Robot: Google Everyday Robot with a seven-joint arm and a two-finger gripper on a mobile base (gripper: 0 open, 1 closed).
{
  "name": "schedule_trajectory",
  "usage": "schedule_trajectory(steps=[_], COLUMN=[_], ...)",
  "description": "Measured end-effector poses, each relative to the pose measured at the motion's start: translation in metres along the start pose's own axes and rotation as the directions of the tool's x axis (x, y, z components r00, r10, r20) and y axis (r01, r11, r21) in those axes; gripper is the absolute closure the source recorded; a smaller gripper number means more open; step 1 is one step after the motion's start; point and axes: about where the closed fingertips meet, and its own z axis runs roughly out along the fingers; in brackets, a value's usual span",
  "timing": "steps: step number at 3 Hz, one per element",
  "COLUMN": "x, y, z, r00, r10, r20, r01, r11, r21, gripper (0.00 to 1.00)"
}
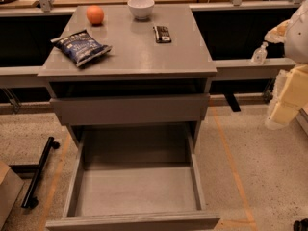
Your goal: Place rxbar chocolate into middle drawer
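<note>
The rxbar chocolate [162, 33], a small flat black wrapper, lies on the grey cabinet top [130, 52], right of centre near the back. Below, the middle drawer [137, 191] is pulled far out towards me; its shallow grey tray holds nothing. My gripper [279, 113] is at the pale end of the arm by the right edge. It hangs beside the cabinet above the level of its top, well apart from the bar and the drawer.
On the top also lie a crinkled dark-blue chip bag [80, 46] at the left, an orange [95, 14] and a white bowl [141, 7] at the back. A flat grey drawer front [130, 109] sits above the open drawer. A clear bottle [259, 54] stands on the right ledge. A black bar [38, 172] lies on the floor at left.
</note>
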Motion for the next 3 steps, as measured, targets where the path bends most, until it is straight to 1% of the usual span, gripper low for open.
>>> schedule_trajectory(steps=[1,2,3], x=[0.0,-0.001,-0.006], y=[0.0,-0.007,-0.04], z=[0.0,0.001,0.012], r00=[1.0,1.0,0.997], r10=[0.0,0.008,0.008], r20=[0.0,0.015,0.075], r01=[0.0,-0.008,-0.014], r11=[1.0,0.9995,0.9967], r21=[0.0,0.03,0.08], gripper=[0.0,0.0,0.0])
